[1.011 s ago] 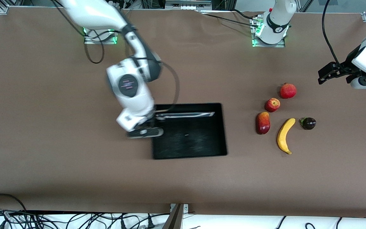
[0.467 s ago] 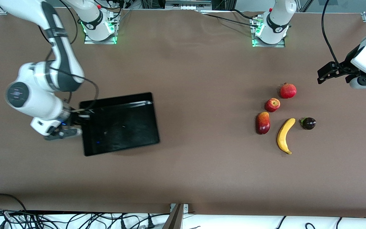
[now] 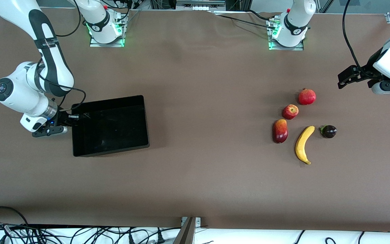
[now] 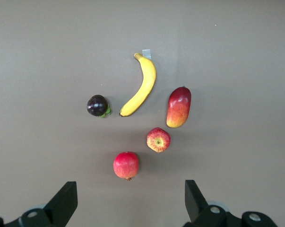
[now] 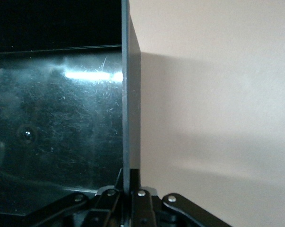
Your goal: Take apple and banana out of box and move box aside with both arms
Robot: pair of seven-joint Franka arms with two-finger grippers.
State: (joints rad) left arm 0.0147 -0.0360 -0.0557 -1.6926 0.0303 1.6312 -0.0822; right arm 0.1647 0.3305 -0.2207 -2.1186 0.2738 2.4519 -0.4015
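Five fruits lie loose on the brown table (image 3: 195, 189) toward the left arm's end: apple (image 3: 290, 111), banana (image 3: 303, 144), pomegranate (image 3: 306, 96), a red-yellow mango-like fruit (image 3: 280, 130) and a small dark purple fruit (image 3: 328, 131). None is in the box (image 3: 110, 126), which is held empty, toward the right arm's end of the table, well apart from the fruit. Right gripper (image 3: 67, 120) is at the box's end wall, fingers clamped shut on the thin wall; the right wrist view shows the wall edge (image 5: 131, 118) running straight into the jaws, glossy scratched floor on one side, bare table on the other. Left gripper (image 4: 130, 201) hangs above the table by the fruit group, fingers spread wide, holding nothing; this arm waits. Judgement: unloading looks done, and the step in hand is setting the box aside, carried by one arm alone despite the task's wording. To do it well: keep the pinch square on the wall so the tray does not pivot, lower the base level onto the table, then release only once it rests level and back the fingers straight off the wall. No brand, label or legible writing shows on box, fruit or table; arm markings are too small to read.
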